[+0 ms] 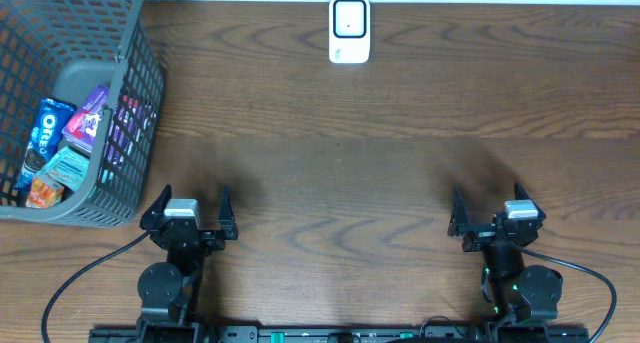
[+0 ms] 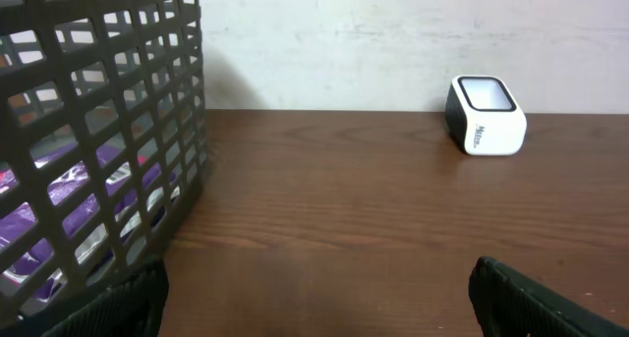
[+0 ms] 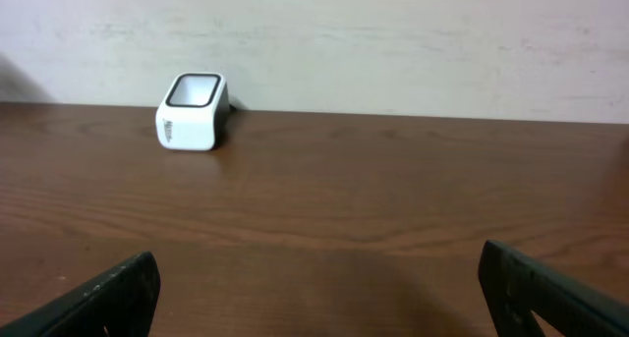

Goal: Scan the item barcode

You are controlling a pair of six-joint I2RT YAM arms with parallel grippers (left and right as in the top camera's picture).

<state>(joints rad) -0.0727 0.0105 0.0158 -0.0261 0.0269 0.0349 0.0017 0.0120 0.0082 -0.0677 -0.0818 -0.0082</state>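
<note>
No item is grasped: left gripper and right gripper are held wide, empty. A packet, seemingly purple, must be fetched from the basket beside the left gripper.

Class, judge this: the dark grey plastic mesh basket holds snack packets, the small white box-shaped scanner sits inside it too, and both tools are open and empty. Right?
No. The small white box-shaped scanner stands on the brown wooden table, well apart from the dark grey plastic mesh basket; the overhead view shows it. The snack packets, left tool and right tool are as stated.
</note>
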